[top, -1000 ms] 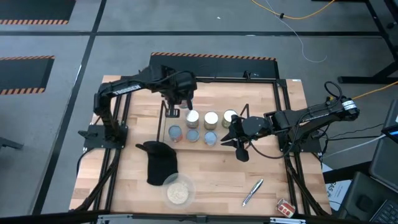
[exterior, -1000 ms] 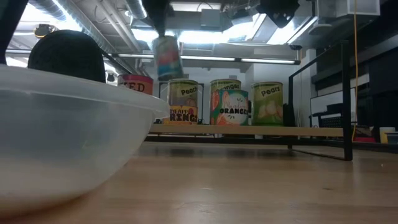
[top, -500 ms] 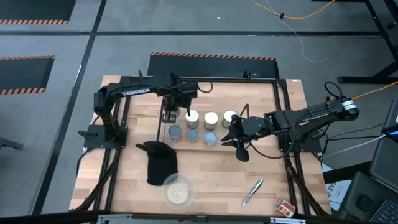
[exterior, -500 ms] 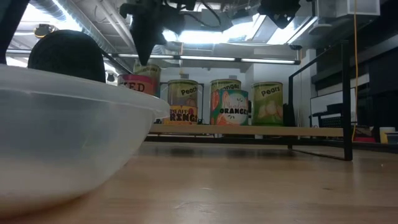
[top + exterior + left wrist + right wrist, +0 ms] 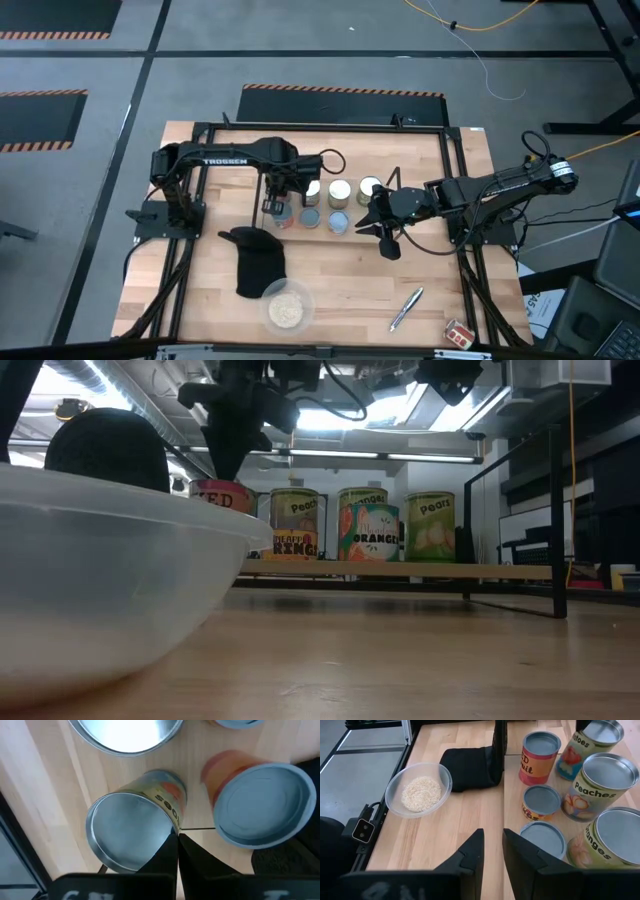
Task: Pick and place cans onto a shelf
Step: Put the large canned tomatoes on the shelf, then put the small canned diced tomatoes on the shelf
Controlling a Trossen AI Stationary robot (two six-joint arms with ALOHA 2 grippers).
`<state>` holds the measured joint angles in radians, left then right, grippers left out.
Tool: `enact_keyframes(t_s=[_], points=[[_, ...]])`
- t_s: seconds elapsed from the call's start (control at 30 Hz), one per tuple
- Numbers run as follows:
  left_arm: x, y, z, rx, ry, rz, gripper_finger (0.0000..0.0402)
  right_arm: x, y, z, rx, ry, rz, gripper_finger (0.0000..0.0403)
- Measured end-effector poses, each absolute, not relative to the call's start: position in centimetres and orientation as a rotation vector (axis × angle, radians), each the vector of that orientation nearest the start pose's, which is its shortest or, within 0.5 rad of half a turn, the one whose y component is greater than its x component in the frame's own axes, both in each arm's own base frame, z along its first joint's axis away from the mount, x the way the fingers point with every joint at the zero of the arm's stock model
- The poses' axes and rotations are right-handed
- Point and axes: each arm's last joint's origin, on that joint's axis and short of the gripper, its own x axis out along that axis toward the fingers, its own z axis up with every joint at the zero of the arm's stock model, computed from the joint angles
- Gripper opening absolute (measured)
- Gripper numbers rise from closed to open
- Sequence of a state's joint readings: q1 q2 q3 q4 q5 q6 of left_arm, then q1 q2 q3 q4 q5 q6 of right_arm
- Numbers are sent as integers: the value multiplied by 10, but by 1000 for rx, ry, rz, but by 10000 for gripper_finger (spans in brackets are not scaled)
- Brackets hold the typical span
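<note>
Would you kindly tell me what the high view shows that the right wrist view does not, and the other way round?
Only the high view shows the slim silver pen and the small red and white box near the table's edge. Only the right wrist view shows the printed sides of the cans, such as the word Peaches on the silver-topped tin. Both show the clear round bowl of pale grains, the crumpled black cloth and the cans' tops.

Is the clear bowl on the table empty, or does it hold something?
Not empty. The clear bowl holds a low heap of pale grains that covers only its bottom; the wall above them is bare.
</note>
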<state>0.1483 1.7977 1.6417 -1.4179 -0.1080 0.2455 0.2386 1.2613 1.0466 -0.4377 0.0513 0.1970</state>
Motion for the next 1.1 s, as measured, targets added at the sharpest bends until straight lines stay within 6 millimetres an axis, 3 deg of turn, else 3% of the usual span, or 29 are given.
enact_keyframes(t_s=[0.23,0.6,0.77,0.97,1.1], points=[[327,51,285,137,1590,32,4,261,62,303,96,661,116,74],[326,52,285,137,1593,28,62,261,62,303,98,661,115,74],[326,52,286,130,1596,44,69,261,62,303,98,662,115,75],[319,43,319,132,1494,63,67,259,66,304,131,664,142,74],[310,29,342,89,1390,108,69,247,73,315,162,633,175,74]])
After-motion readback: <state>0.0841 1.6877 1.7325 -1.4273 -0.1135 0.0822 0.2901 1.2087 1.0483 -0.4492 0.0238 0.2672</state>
